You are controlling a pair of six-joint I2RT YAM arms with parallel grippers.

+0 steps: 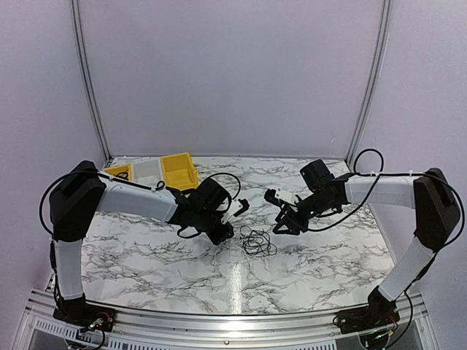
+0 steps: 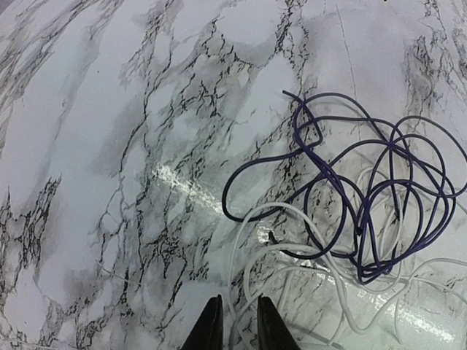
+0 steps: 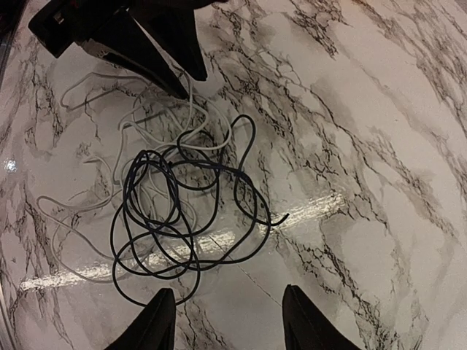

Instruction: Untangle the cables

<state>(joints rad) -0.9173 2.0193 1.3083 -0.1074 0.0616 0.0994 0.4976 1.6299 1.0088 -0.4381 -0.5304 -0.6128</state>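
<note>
The cables [image 1: 255,243] lie in one loose tangle on the marble table between my two grippers. A dark cable [image 2: 312,154] in several loops lies over a white cable [image 2: 271,205]. My left gripper [image 1: 228,235] is low at the tangle's left edge. Its fingers stand a narrow gap apart, and a strand of the white cable runs between them [image 2: 238,302]. My right gripper [image 3: 226,290] is half open and empty, just above the table on the right side of the dark cable [image 3: 249,187], whose free end points toward it. The left gripper [image 3: 191,86] and the white cable [image 3: 95,74] show beyond the tangle.
Two yellow bins [image 1: 179,169] and a white bin [image 1: 146,171] stand at the table's back left. A flat white back wall stands behind the table. The metal rail with the arm bases runs along the near edge [image 1: 233,321].
</note>
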